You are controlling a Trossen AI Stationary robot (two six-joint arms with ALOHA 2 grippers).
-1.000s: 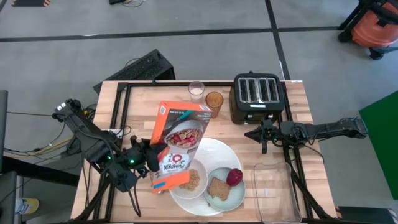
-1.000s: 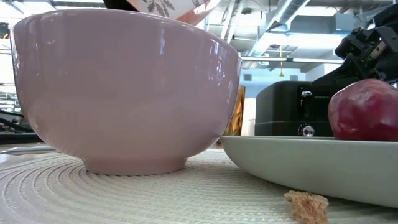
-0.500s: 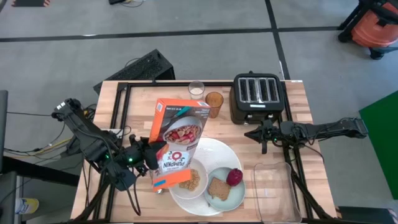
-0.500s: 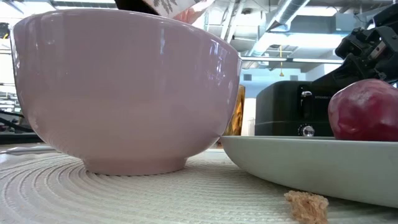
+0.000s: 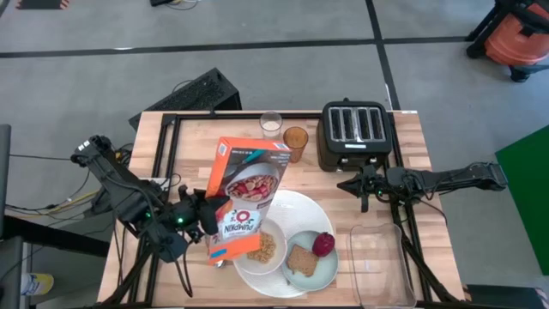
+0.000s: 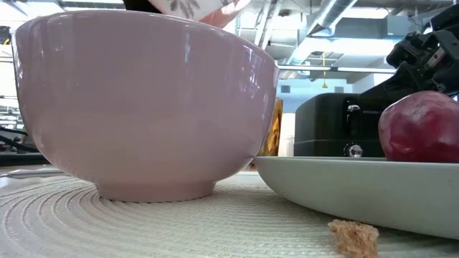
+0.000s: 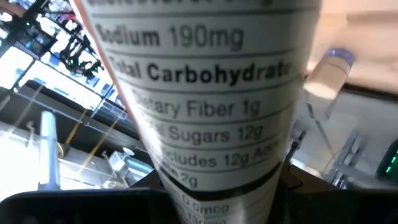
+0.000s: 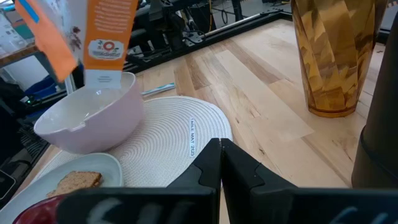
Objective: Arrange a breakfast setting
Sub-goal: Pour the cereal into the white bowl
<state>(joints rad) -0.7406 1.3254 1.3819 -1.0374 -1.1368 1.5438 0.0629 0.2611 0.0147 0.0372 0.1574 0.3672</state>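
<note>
The cereal box (image 5: 245, 199) is held in the air, tilted, its lower end over the near rim of the bowl (image 5: 266, 247), with cereal in the bowl. The left hand (image 5: 208, 220) is clamped on the box's lower side. The bowl sits on the round woven placemat, and just past it from that hand lies the small green plate (image 5: 302, 273) with toast (image 5: 300, 259) and a red fruit (image 5: 323, 244). Beyond the box's top stand the amber glass (image 5: 295, 141) and milk glass (image 5: 271, 125), beside a black toaster (image 5: 355, 134). The right hand (image 5: 358, 190) hovers over the bench (image 5: 193, 146) in front of the toaster, fingers closed on nothing.
</note>
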